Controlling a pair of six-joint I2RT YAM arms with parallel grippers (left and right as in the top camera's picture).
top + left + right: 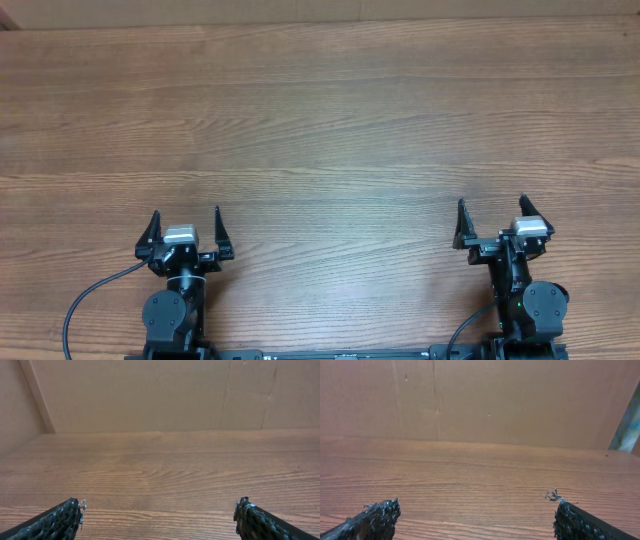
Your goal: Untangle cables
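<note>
Two pincers, spread fully, holding nothing: left gripper (186,214), right gripper (491,201), over wood-grain table (320,120) (arm bases cropped below).

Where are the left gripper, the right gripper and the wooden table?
left gripper (187,212): overhead view, midway between its open fingertips.
right gripper (491,200): overhead view, midway between its open fingertips.
wooden table (320,110): overhead view, bare wood near the middle.
</note>
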